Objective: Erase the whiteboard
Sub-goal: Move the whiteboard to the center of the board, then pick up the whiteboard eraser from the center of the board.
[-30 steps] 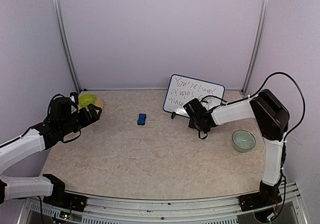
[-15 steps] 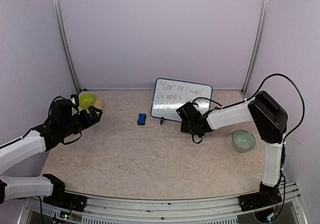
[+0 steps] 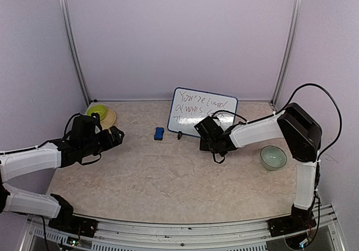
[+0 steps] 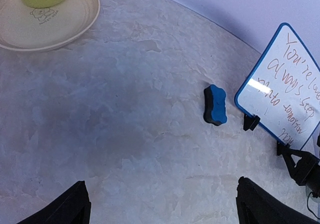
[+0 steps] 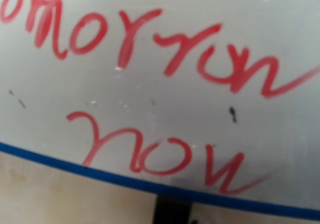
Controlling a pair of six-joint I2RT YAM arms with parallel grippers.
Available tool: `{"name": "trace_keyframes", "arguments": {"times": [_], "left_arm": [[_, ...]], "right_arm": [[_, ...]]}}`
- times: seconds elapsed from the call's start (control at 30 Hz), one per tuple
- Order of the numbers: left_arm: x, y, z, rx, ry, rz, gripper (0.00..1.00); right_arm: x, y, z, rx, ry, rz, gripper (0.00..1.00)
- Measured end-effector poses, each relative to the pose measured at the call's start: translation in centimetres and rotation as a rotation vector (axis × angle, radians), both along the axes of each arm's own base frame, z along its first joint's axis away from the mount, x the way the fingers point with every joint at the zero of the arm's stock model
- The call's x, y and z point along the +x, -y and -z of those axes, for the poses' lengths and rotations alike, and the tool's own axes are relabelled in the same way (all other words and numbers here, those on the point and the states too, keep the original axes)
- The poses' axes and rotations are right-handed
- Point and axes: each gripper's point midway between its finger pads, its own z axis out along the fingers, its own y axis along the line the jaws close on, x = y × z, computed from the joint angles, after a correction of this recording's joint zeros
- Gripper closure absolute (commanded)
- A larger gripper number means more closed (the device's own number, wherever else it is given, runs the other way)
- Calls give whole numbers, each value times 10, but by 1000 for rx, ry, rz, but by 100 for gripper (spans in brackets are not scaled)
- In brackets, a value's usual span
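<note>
Standing on black legs at back-centre of the desk (image 3: 168, 178), the whiteboard (image 3: 196, 106) faces the arms, long axis left-right, handwriting all over it, nothing wiped yet. Right pincer (image 3: 205, 134) sits at the board's lower right edge. Its wrist view shows only writing and blue frame close up, no fingers, so can't tell if it's apart, together or clamped on the frame. Left pincer (image 4: 161, 186) is spread wide, empty, raised over the desk. Key relation: blue block (image 4: 215, 105), likely the eraser, lies just left of the board's lower left corner, ahead and right of the left pincer, long axis roughly front-to-back. It's about midway between both arms, but the left one points toward it with nothing between.
</note>
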Motion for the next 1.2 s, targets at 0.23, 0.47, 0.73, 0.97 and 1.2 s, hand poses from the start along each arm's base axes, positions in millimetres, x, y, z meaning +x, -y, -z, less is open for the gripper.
{"name": "trace_keyframes", "arguments": {"times": [0.23,0.47,0.73,0.97,1.2], "left_arm": [[13,14,-11,54,25,-6,1],[24,11,-54,30,148,-35,1],[19,11,-92,75,288,-37,1],[27,-26,-107,-36,339,-170,1],[25,12,-76,24,313,-45,1]], "right_arm": [[-3,1,-5,2,3,-13,50],[-8,1,-20,21,18,-49,39],[-19,8,-27,1,17,-101,22],[-25,9,-60,11,66,-156,7],[-30,29,-118,57,131,-176,0]]}}
